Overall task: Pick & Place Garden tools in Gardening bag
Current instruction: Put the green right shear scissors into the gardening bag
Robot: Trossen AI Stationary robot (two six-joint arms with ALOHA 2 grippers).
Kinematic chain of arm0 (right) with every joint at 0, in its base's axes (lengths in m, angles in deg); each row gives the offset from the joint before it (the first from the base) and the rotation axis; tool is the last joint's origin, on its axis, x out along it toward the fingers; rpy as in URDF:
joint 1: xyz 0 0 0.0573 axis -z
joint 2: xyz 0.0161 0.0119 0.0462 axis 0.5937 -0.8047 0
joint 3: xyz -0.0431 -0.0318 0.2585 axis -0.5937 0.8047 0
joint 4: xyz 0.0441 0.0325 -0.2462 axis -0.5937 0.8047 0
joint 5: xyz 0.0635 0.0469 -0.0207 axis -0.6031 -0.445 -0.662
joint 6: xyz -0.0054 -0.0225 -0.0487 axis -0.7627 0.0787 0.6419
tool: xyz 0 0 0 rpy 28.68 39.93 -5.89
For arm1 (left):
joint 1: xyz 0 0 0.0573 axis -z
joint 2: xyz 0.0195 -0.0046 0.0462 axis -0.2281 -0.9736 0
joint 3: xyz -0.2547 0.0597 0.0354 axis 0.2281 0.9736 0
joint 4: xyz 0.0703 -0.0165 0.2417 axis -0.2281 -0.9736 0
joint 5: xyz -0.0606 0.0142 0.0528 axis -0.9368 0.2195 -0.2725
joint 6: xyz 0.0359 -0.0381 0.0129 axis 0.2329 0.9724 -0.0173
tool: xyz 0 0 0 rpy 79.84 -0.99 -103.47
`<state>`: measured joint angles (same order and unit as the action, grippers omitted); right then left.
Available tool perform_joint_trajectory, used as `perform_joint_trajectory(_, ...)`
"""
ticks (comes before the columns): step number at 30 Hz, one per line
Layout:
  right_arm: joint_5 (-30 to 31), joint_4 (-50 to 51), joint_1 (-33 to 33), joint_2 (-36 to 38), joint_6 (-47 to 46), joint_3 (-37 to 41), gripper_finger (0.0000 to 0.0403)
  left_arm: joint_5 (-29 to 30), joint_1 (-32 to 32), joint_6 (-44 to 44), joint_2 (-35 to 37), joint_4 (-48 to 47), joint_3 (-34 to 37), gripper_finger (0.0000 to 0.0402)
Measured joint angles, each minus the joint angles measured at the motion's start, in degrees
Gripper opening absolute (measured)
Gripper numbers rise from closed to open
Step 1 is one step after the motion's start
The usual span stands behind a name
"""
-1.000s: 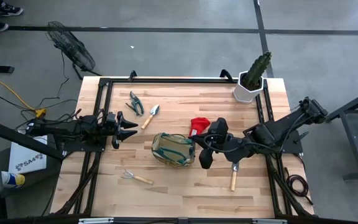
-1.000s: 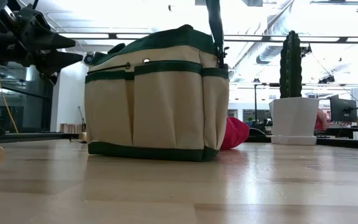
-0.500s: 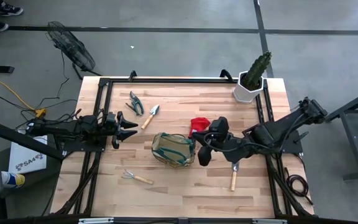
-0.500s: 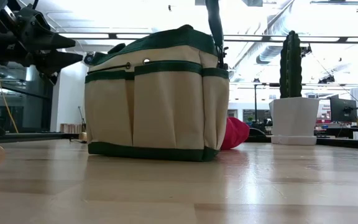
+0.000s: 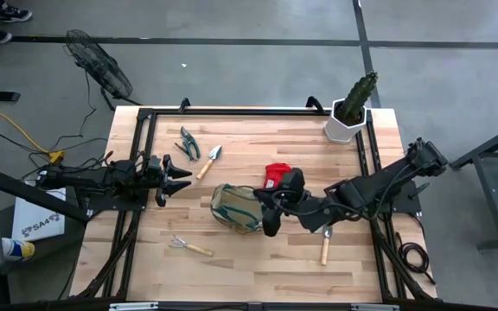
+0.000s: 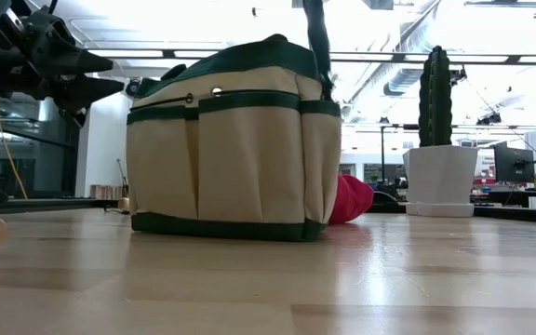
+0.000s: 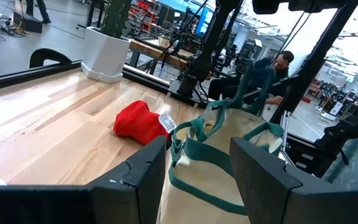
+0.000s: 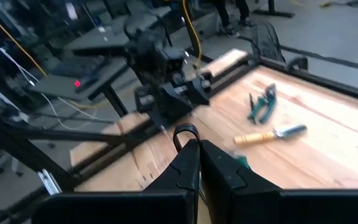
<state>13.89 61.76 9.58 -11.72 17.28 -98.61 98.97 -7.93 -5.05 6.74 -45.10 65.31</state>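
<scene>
Pale wood planks (image 5: 258, 259); soft tan fabric bag (image 5: 239, 207).

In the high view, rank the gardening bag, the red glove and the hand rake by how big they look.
1. gardening bag, clearly the largest.
2. red glove, though the right arm covers part of it.
3. hand rake: about as long as the glove's visible part, but far thinner, so that order is unsure.

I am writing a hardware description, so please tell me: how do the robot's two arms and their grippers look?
Both arms are dark, nearly black, built of jointed blocky segments. The left gripper ends in two pointed, wedge-shaped black fingers with flat matte faces. The right gripper has the same slim black fingers, with a dark cable looped along its wrist.
</scene>
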Motion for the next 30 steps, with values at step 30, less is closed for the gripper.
perform_joint_trajectory(30, -2.05, 4.43, 0.1, -2.75, -5.28, 0.0, 0.0005, 0.0, 0.0, -0.02, -0.01, -0.02, 0.01, 0.0174)
